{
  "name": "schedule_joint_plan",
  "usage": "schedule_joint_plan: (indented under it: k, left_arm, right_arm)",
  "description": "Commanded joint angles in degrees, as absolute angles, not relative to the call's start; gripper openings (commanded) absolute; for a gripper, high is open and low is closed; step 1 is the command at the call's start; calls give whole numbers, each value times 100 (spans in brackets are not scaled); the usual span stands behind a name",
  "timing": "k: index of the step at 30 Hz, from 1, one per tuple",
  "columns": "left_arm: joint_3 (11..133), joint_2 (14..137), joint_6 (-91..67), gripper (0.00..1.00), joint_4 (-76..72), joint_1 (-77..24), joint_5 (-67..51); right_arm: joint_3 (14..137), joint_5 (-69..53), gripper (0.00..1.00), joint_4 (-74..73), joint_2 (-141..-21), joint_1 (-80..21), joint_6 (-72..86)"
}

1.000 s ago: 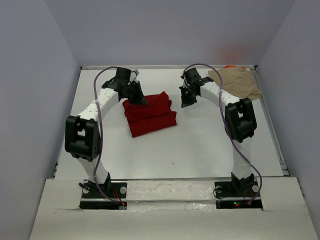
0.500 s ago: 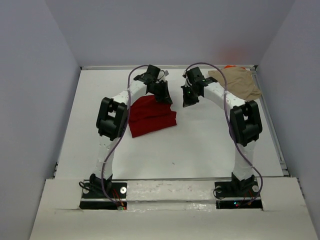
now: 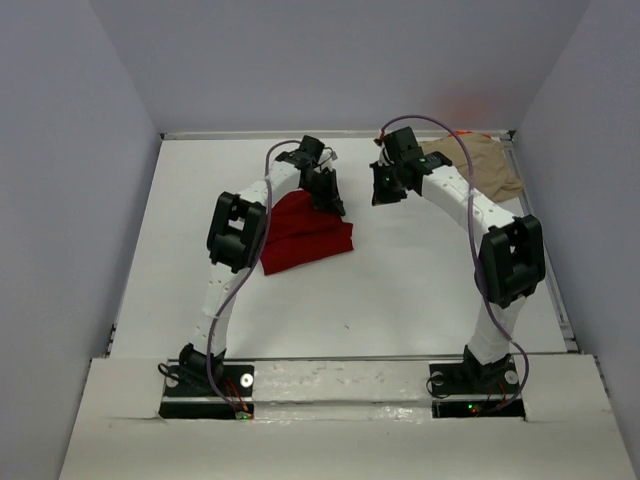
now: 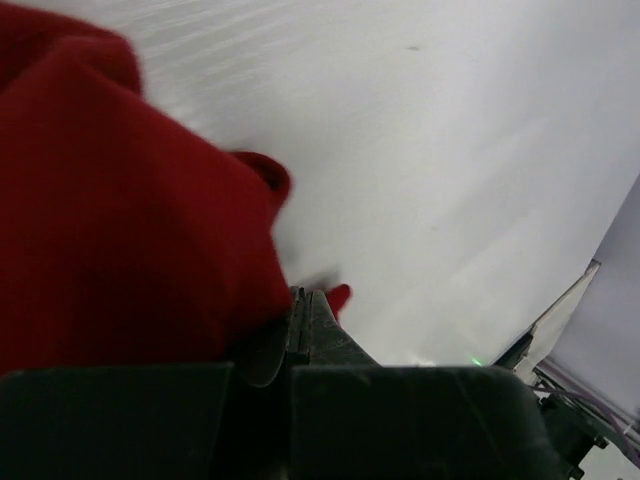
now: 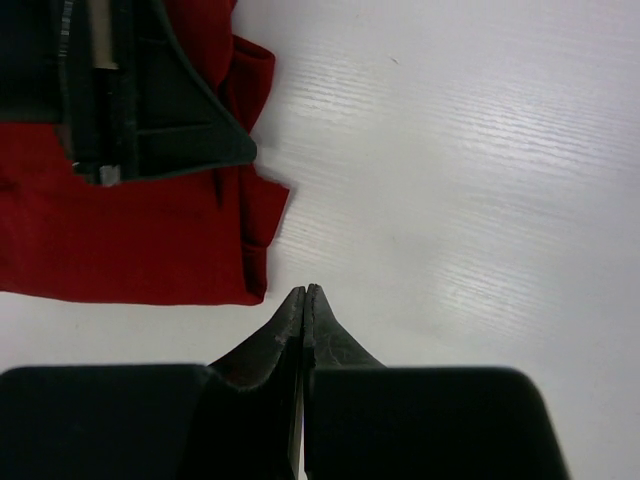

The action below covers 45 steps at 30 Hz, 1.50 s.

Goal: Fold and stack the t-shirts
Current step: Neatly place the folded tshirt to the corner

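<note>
- At the far middle of the desk (image 3: 400, 300), the dark red t-shirt (image 3: 300, 240) lies as a folded bundle. Its layers are slightly stepped along the right edge. Read it as the base of the stack: folded, though perhaps not yet squared.
- Your left gripper (image 4: 300, 296) is fully closed, with its tips down at the shirt's far right corner. Red cloth bulges against the tips on one side and a small sliver shows on the other. I cannot tell whether a thin fold is nipped between them. It looks more like a closed tip pressing or tucking that corner flat.
- Your right gripper (image 5: 305, 290) is closed too and has hold of nothing. It hovers over bare desk just beside the shirt's right edge, apart from the cloth. I judge it is parked there to leave the corner to the left gripper while keeping within reach.
- The tan t-shirt (image 3: 485, 165) lies crumpled in the far right corner of the desk, well apart from the red one and not yet folded. It is likely your next piece, and the right gripper is the nearer of the two.
- Take care when you lift the left gripper: a closed tip dragged sideways could pull the top layer and undo the fold.
</note>
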<state>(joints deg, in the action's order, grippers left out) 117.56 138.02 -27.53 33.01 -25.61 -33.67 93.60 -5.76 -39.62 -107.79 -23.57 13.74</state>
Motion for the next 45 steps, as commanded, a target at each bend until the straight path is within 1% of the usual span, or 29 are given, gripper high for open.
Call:
schedule_joint_plan:
  k: [1,9,18,22,24,25,31,37,45]
  left_arm:
    - [11971,14027,-2892,0,3814,-2505,-3455]
    - [11690,13905,-2813,0,3964,-2470,-3094]
    - [10803,13492,-2821,0,3630,-2364,-3032]
    - [10127,13158,-2900,0,3446,-2259,-3015]
    - [9645,12877,-2979,0,3288,-2171,-3006]
    - [9642,12772,-3006,0,3226,-2136,-3015]
    - [8186,11884,-3155,0,2822,-1837,-3112]
    - [7157,10795,-3208,0,2654,-1556,-3182]
    - [6496,9941,-3085,0,2926,-1257,-3085]
  right_arm:
    - [9246,-431,0,-3815,-10301,-2320,1354]
    - [9202,-404,0,-3814,-10327,-2320,1327]
    - [9229,-396,0,-3797,-10433,-2320,1301]
    - [9229,-387,0,-3797,-10441,-2320,1275]
    - [9237,-369,0,-3788,-10424,-2320,1257]
    - [9246,-369,0,-3788,-10415,-2320,1248]
    - [9255,-369,0,-3788,-10371,-2320,1222]
    - [9220,-413,0,-3806,-10327,-2320,1230]
    - [9202,-448,0,-3823,-10178,-2320,1222]
